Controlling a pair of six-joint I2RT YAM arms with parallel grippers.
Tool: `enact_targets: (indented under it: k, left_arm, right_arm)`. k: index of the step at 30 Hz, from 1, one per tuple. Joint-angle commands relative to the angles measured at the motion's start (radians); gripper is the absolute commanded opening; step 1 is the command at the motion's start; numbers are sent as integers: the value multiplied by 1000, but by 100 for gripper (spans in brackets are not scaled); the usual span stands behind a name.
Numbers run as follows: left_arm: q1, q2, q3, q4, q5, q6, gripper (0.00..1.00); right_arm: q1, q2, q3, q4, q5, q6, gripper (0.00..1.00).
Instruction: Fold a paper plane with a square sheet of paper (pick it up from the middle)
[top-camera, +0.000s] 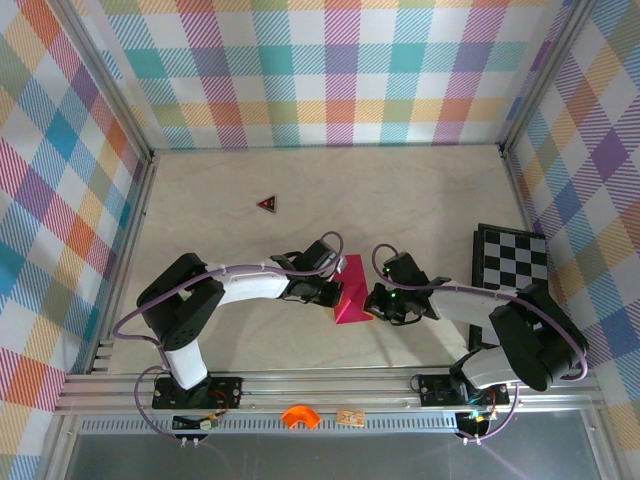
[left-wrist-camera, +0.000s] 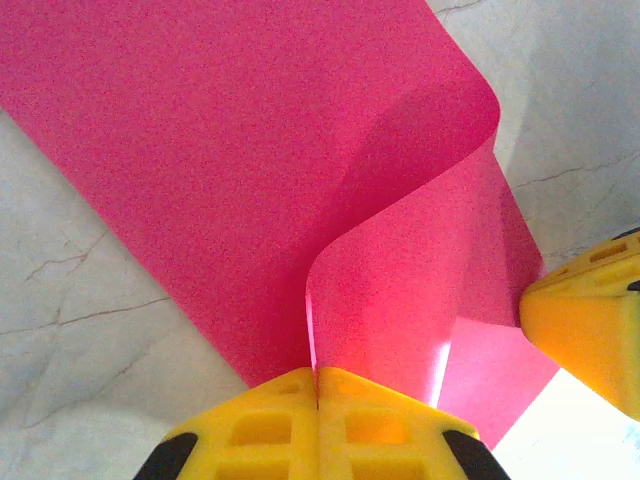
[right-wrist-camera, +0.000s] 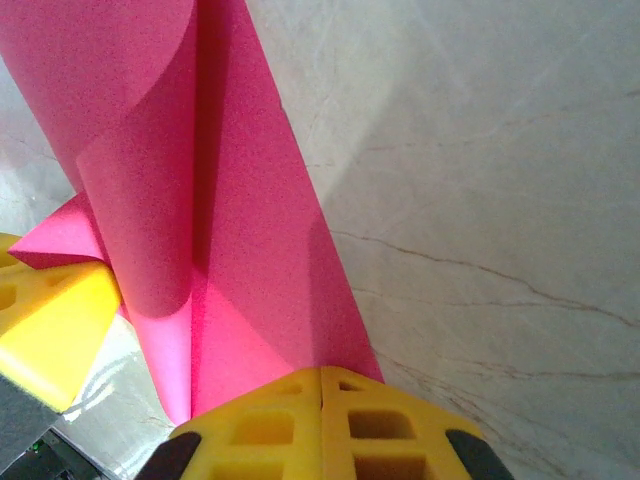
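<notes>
On my left wrist feed, the left gripper (left-wrist-camera: 318, 388) has its yellow jaws pressed together on the near edge of the square sheet of paper (left-wrist-camera: 230, 150). The magenta sheet rises from that pinch and curls over in a soft, uncreased roll toward the upper right. The right gripper (left-wrist-camera: 585, 325) touches the sheet's lower right edge. The pale, veined desk (left-wrist-camera: 80, 340) lies beneath.

Between left hand (top-camera: 335, 290) and right hand (top-camera: 378, 300): sheet of paper (top-camera: 353, 300), pinched at one edge by each, curled over itself, seemingly resting on the desk (top-camera: 420, 200). Right of the right hand, near: checkerboard (top-camera: 512, 258). Beyond and left of the left hand, well apart: small triangle (top-camera: 267, 204).
</notes>
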Motion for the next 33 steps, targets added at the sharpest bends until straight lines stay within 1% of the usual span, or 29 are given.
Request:
enact_targets:
  k: [1,15,22,33]
  left_arm:
    - [9,12,15,-10,-14,9,1]
    - [10,28,10,5,-28,4,1]
    - [10,45,13,15,-2,11,1]
    - [10,18,0,18,-19,19,1]
  right_arm:
    - [4,1,2,-72,29,-14,4]
    - [4,-2,-3,-73,32,-11,5]
    - [4,2,-1,-73,29,-14,5]
    - [4,10,6,-73,30,-14,5]
